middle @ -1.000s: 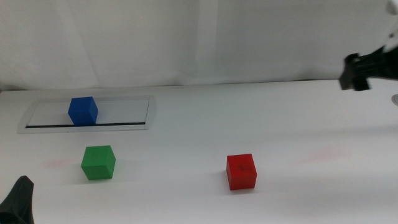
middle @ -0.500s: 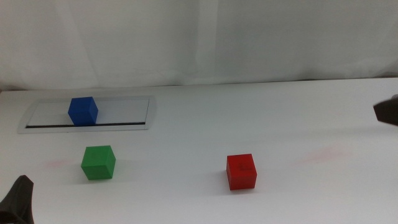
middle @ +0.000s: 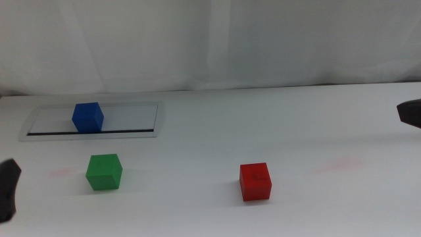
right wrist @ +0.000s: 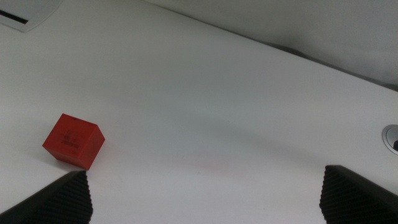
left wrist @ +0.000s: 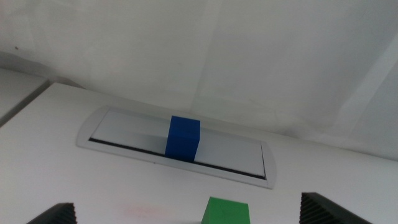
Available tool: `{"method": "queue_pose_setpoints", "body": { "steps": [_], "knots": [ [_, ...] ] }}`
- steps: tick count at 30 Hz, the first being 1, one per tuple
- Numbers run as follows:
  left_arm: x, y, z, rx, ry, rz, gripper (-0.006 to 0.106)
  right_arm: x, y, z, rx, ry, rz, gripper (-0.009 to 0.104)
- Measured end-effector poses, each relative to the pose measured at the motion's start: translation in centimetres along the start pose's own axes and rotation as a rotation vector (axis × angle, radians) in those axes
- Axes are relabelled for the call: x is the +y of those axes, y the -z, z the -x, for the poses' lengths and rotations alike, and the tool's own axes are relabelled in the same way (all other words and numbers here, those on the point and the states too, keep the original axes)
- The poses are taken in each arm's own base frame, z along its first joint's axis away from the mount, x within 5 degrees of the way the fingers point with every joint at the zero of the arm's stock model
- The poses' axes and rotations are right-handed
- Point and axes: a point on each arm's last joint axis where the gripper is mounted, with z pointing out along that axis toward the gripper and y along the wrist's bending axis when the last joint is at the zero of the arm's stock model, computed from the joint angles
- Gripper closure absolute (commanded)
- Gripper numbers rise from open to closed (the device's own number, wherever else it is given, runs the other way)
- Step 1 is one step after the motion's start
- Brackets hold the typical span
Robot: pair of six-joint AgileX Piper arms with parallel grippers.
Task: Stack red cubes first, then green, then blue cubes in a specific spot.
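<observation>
Left gripper [middle: 6,191] raised at the table's left edge — jaws spread wide, holding nothing. Blue cube [middle: 87,117] sits upright on the grey-framed plate [middle: 131,113], far left of the table. Green cube [middle: 104,172] rests on bare white tabletop [middle: 197,131] just in front of the plate, apart from the blue one. Faint pink smudge [middle: 62,173] beside the green cube. Red cube [middle: 255,181] sits alone on the table, well right of the green. Right gripper [middle: 410,113] at the far right edge — jaws parted, empty, well clear of the red cube.
</observation>
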Motion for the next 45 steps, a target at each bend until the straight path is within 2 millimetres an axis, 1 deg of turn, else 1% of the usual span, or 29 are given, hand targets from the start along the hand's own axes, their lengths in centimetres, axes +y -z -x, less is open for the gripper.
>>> {"method": "queue_pose_setpoints", "body": {
  "steps": [6,9,11,12,13,15,19,24,25,28,30,34,40,45],
  "knots": [
    [-0.9,-1.3,3.2,0.067,-0.003,0.007,0.011,0.0,0.0,0.1,-0.008,0.000,-0.004,-0.008],
    [-1.2,-2.5,4.4,0.162,-0.016,0.025,0.011,0.0,0.0,0.1,-0.010,0.000,-0.005,-0.008],
    [-1.4,-3.8,5.1,0.249,-0.032,0.034,0.011,-0.1,0.0,0.2,-0.018,0.000,-0.008,-0.008],
    [-1.7,-5.4,5.6,0.333,-0.041,0.031,0.011,-0.1,0.0,0.2,-0.024,0.000,-0.010,-0.008],
    [-1.9,-6.2,5.9,0.368,-0.045,0.025,0.011,-0.1,0.0,0.2,-0.027,-0.001,-0.010,-0.008],
    [-2.3,-7.8,6.6,0.419,-0.048,0.012,0.011,-0.1,0.0,0.3,-0.031,-0.004,-0.007,-0.008],
    [-3.2,-11.2,7.3,0.501,-0.078,-0.013,0.011,-0.1,0.0,0.3,-0.034,-0.005,-0.008,-0.008],
    [-5.5,-15.0,6.3,0.605,-0.129,-0.056,0.011,-0.1,0.0,0.3,-0.034,-0.005,-0.007,-0.008],
    [-6.3,-16.3,5.6,0.650,-0.148,-0.048,0.011,-0.1,0.0,0.3,-0.034,-0.005,-0.007,-0.008],
    [-7.0,-18.1,4.0,0.724,-0.196,-0.011,0.011,-0.1,0.0,0.3,-0.034,-0.007,-0.007,-0.008],
    [-7.3,-19.0,3.0,0.757,-0.215,0.020,0.011,-0.1,0.0,0.3,-0.034,-0.007,-0.007,-0.008],
    [-7.1,-20.6,1.1,0.819,-0.242,0.072,0.011,-0.1,0.0,0.3,-0.035,-0.007,-0.007,-0.008],
    [-6.9,-22.4,-1.1,0.884,-0.236,0.099,0.011,0.0,0.0,0.3,-0.038,-0.014,-0.002,-0.008],
    [-7.3,-23.3,-2.2,0.889,-0.234,0.084,0.011,0.0,0.0,0.4,-0.045,-0.017,-0.001,-0.008]
  ]
}}
